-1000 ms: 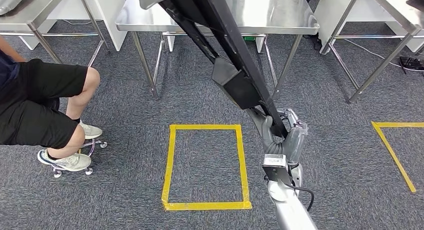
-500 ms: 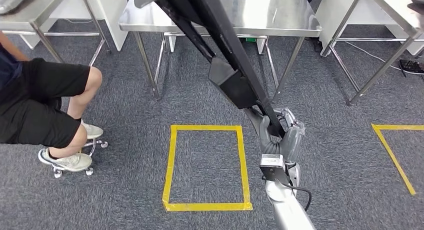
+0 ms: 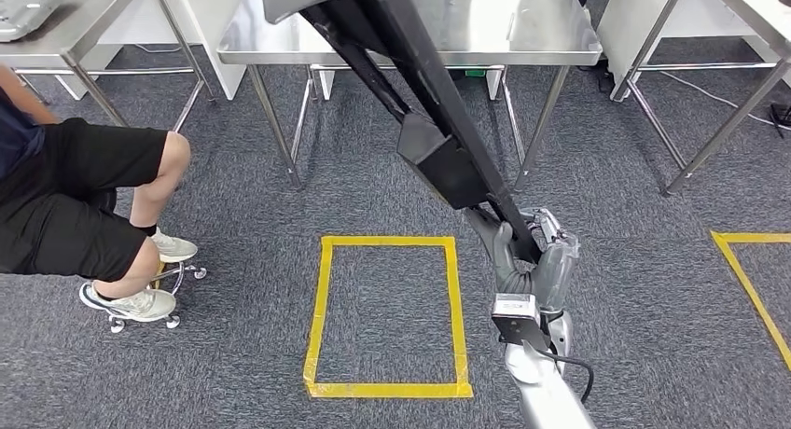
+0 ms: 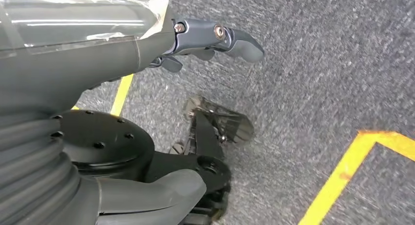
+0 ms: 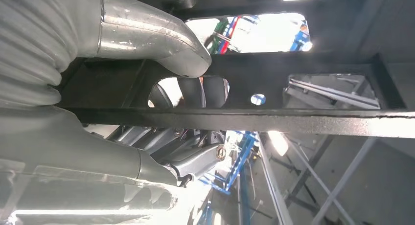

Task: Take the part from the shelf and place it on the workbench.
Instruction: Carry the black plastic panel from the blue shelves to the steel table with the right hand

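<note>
Across the centre of the head view, from the top edge down to the lower right, runs the part (image 3: pixel 438 159), a long black metal frame with a boxy block midway along it. Its lower end sits in the right hand (image 3: pixel 527 256), whose grey fingers wrap around the bar; the right wrist view shows the thumb (image 5: pixel 161 41) pressed over one side of the black bar (image 5: pixel 274 120) and darker fingers curled behind it through an opening in the frame. The part's upper end rises in front of the steel workbench (image 3: pixel 522 37) at the top centre of the frame, hiding part of its surface.

Below the part, at lower centre, a rectangle of yellow tape (image 3: pixel 387 312) lies on the grey carpet (image 3: pixel 634 289). Another strip of yellow tape (image 3: pixel 751 284) shows at the right edge.

At the left edge a seated person (image 3: pixel 84 200) in black shorts and pale shoes rests on a wheeled stool.

The left hand (image 4: pixel 215 36) hangs above the carpet in the left wrist view, fingers partly curled with nothing in them; I cannot tell whether it is slack or clenched.
</note>
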`<action>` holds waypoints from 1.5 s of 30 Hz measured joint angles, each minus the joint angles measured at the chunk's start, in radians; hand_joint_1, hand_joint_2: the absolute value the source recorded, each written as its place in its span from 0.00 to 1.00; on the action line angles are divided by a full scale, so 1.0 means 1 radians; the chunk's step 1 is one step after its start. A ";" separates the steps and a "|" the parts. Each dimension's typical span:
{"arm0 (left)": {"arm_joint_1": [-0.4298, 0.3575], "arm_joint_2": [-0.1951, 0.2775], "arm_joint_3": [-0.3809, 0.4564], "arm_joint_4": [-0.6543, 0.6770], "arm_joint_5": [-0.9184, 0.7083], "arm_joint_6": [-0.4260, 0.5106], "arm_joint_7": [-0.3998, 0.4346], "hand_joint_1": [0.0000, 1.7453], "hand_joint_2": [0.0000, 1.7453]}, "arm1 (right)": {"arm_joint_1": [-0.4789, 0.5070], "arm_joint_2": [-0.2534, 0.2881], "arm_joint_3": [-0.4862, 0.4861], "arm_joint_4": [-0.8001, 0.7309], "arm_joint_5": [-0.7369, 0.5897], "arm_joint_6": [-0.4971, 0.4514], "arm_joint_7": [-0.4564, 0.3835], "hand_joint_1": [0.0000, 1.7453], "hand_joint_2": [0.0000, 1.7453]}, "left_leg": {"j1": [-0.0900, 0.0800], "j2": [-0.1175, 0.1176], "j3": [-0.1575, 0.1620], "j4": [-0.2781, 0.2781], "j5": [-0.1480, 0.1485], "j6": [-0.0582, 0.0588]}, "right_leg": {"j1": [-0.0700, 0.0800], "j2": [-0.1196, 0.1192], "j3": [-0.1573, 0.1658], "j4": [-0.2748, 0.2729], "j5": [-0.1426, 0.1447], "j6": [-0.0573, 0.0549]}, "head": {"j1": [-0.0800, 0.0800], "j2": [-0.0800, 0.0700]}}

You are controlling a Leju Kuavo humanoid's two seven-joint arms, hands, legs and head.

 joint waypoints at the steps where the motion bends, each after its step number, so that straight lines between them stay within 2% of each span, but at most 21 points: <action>1: -0.001 -0.001 0.000 0.000 0.000 0.000 0.000 0.00 1.00 | 0.003 0.000 -0.001 -0.003 0.002 0.000 0.000 1.00 1.00 | 0.000 0.003 -0.038 0.071 -0.028 -0.003 | 0.002 -0.001 0.002 0.000 -0.003 -0.005 | 0.000 0.000; 3: 0.000 -0.001 -0.001 0.000 0.000 0.000 0.000 0.00 1.00 | 0.011 0.000 -0.002 -0.007 0.007 0.000 0.001 1.00 1.00 | 0.000 0.004 -0.104 0.176 -0.051 -0.003 | 0.006 -0.002 0.008 0.000 -0.009 -0.013 | 0.000 0.000; 4: 0.000 -0.002 -0.001 0.000 0.000 0.000 0.000 0.00 1.00 | 0.015 0.000 -0.003 -0.008 0.009 0.000 0.003 1.00 1.00 | 0.000 0.004 -0.112 0.176 -0.034 -0.001 | 0.008 -0.001 0.012 0.000 -0.012 -0.014 | 0.000 0.000; 6: -0.001 -0.002 -0.001 0.000 0.000 0.000 0.000 0.00 1.00 | 0.021 0.000 -0.004 -0.014 0.014 0.000 0.007 1.00 1.00 | -0.002 0.005 -0.070 0.066 0.044 0.010 | 0.011 0.000 0.025 0.000 -0.022 -0.014 | 0.000 0.000; 8: -0.004 -0.002 -0.001 0.000 0.000 0.000 -0.001 0.00 1.00 | 0.023 0.000 -0.005 -0.020 0.018 0.000 0.011 1.00 1.00 | -0.008 0.010 -0.009 -0.058 0.090 0.024 | 0.016 0.001 0.036 0.000 -0.033 -0.007 | 0.000 0.000; 11: -0.009 -0.002 -0.001 0.000 0.000 0.000 -0.002 0.00 1.00 | 0.026 0.001 -0.006 -0.025 0.020 0.000 0.012 1.00 1.00 | -0.019 0.009 0.018 -0.101 0.082 0.034 | 0.018 -0.002 0.040 -0.006 -0.042 0.009 | 0.000 0.000; 13: -0.009 -0.002 -0.001 0.000 0.000 0.000 -0.004 0.00 1.00 | 0.028 0.001 -0.007 -0.029 0.021 0.000 0.012 1.00 1.00 | -0.015 0.006 0.032 -0.115 0.081 0.043 | 0.019 -0.005 0.041 0.002 -0.052 0.018 | 0.002 0.000; 15: -0.009 -0.004 -0.001 0.000 0.000 -0.001 -0.005 0.00 1.00 | 0.027 0.000 -0.008 -0.033 0.021 0.000 0.013 1.00 1.00 | -0.010 0.005 0.052 -0.129 0.079 0.051 | 0.021 -0.004 -0.002 0.084 -0.083 0.019 | 0.004 0.000; 17: -0.010 -0.005 -0.001 0.000 0.000 -0.002 -0.005 0.00 1.00 | 0.030 -0.002 -0.010 -0.033 0.020 0.000 0.012 1.00 1.00 | -0.010 0.004 0.061 -0.131 0.071 0.057 | 0.021 -0.002 -0.090 0.224 -0.120 0.017 | 0.004 0.000; 19: -0.009 -0.006 -0.001 0.000 0.000 -0.003 -0.005 0.00 1.00 | 0.039 -0.002 -0.013 -0.033 0.021 0.000 0.012 1.00 1.00 | -0.010 -0.001 0.070 -0.130 0.061 0.057 | 0.019 -0.002 -0.149 0.285 -0.114 0.026 | 0.004 0.000; 20: -0.008 -0.006 -0.001 0.000 0.000 -0.004 -0.005 0.00 1.00 | 0.042 -0.003 -0.016 -0.033 0.022 0.000 0.011 1.00 1.00 | -0.010 -0.004 0.078 -0.130 0.055 0.055 | 0.017 -0.002 -0.147 0.253 -0.084 0.036 | 0.004 0.000; 22: -0.008 -0.007 -0.001 0.000 -0.002 -0.005 -0.005 0.00 1.00 | 0.044 -0.004 -0.020 -0.036 0.025 0.000 0.011 1.00 1.00 | -0.010 -0.009 0.096 -0.129 0.040 0.047 | 0.013 -0.003 -0.100 0.112 -0.002 0.054 | 0.005 0.000; 24: -0.009 -0.007 -0.001 -0.001 -0.003 -0.006 -0.005 0.00 1.00 | 0.045 -0.003 -0.022 -0.039 0.027 0.000 0.010 1.00 1.00 | -0.015 -0.011 0.106 -0.126 0.023 0.037 | 0.012 -0.001 -0.056 0.014 0.041 0.047 | 0.005 0.000; 29: -0.011 -0.005 -0.002 -0.001 -0.006 -0.006 -0.005 0.00 1.00 | 0.048 -0.001 -0.024 -0.047 0.030 0.000 0.012 1.00 1.00 | -0.010 -0.007 0.102 -0.097 -0.011 0.012 | 0.011 0.001 -0.034 -0.003 0.031 -0.002 | 0.003 0.000; 32: -0.011 -0.004 -0.002 -0.001 -0.012 -0.008 -0.004 0.00 1.00 | 0.049 0.001 -0.027 -0.054 0.037 0.000 0.015 1.00 1.00 | -0.006 0.000 0.001 0.084 -0.078 -0.002 | 0.010 0.001 -0.015 -0.004 0.016 -0.023 | 0.002 0.000; 34: -0.009 -0.003 -0.002 -0.001 -0.013 -0.009 -0.002 0.00 1.00 | 0.055 0.002 -0.028 -0.056 0.040 0.000 0.019 1.00 1.00 | -0.004 0.002 -0.068 0.170 -0.082 -0.004 | 0.013 0.001 -0.003 -0.004 0.005 -0.026 | 0.002 0.000; 36: -0.009 -0.003 -0.003 -0.001 -0.014 -0.010 -0.001 0.00 1.00 | 0.061 0.002 -0.028 -0.057 0.041 0.000 0.022 1.00 1.00 | -0.004 0.003 -0.064 0.105 -0.009 0.003 | 0.015 0.003 0.015 -0.004 -0.009 -0.023 | 0.002 0.000; 38: -0.009 0.000 -0.003 -0.001 -0.014 -0.010 -0.001 0.00 1.00 | 0.063 0.002 -0.030 -0.060 0.039 0.000 0.022 1.00 1.00 | -0.008 0.005 -0.011 -0.031 0.070 0.018 | 0.019 0.004 0.031 -0.005 -0.024 -0.017 | 0.003 0.000; 39: -0.010 0.002 -0.003 0.000 -0.015 -0.009 -0.001 0.00 1.00 | 0.062 0.003 -0.031 -0.062 0.038 0.000 0.022 1.00 1.00 | -0.011 0.007 0.010 -0.077 0.084 0.024 | 0.020 0.005 0.035 -0.006 -0.030 -0.013 | 0.003 0.000; 43: -0.011 0.004 -0.005 0.000 -0.015 -0.010 -0.001 0.00 1.00 | 0.063 0.003 -0.033 -0.069 0.037 0.000 0.022 1.00 1.00 | -0.019 0.006 0.041 -0.120 0.073 0.042 | 0.023 0.001 0.045 -0.013 -0.044 0.008 | 0.004 0.000; 45: -0.011 0.004 -0.005 0.000 -0.016 -0.010 -0.001 0.00 1.00 | 0.060 0.003 -0.033 -0.073 0.036 0.000 0.022 1.00 1.00 | -0.013 0.006 0.065 -0.141 0.072 0.051 | 0.026 0.000 0.021 0.040 -0.067 0.012 | 0.005 0.000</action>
